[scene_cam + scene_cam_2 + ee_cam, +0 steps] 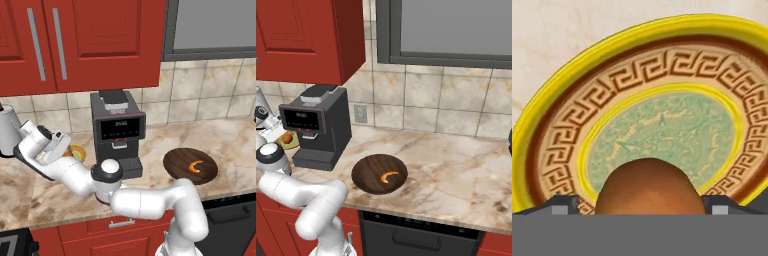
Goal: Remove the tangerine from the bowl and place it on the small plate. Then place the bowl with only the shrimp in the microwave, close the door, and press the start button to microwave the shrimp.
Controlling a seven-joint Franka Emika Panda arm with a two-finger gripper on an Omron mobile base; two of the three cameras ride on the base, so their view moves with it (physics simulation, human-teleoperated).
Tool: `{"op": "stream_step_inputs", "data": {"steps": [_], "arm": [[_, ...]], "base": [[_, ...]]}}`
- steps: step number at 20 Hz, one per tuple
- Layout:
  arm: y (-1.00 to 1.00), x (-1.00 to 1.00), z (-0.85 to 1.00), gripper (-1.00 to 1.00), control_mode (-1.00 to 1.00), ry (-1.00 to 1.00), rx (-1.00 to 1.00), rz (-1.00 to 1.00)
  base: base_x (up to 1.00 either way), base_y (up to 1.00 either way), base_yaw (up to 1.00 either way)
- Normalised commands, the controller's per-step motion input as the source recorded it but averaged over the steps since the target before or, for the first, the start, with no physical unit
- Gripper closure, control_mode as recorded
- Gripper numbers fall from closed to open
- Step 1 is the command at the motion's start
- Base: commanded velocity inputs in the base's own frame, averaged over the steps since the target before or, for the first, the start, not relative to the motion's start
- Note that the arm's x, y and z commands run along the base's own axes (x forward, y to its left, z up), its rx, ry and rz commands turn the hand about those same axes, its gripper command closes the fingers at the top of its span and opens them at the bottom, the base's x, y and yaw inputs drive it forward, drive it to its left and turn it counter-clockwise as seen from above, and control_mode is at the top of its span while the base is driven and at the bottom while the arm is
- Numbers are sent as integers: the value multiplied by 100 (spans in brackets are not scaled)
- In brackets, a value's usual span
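The tangerine (649,185) rests on the small plate (662,75), whose yellow rim and pale green centre spread out below the hand. My gripper (639,207) straddles the fruit, open, each fingertip (562,205) a little clear of its sides. From the base views the hand (62,145) hangs over the plate (78,151) left of the coffee machine, and the tangerine (287,137) lies on it. The wooden bowl (175,162) sits on the counter to the right with only the shrimp (196,166) inside. The microwave (215,25) hangs above; its door is in view.
A black coffee machine (117,130) stands between plate and bowl. A pale paper towel roll stands at the far left. Red cabinets (80,40) hang overhead. A dark oven front (421,230) sits below the counter edge.
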Motion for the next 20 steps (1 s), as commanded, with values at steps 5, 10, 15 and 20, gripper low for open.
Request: {"op": "stream_step_inputs", "data": {"steps": [5,10,15,20], "arm": [[-7,-57,-1,-100,-100,-32,10,0],[-2,-76,28,-100,-100,-52,2,-2],[-15,-61,38,-100,-100,-52,4,-4],[-43,-97,24,-100,-100,-42,19,-8]], "base": [[0,0,0],[0,0,0],[0,0,0],[0,0,0]]}}
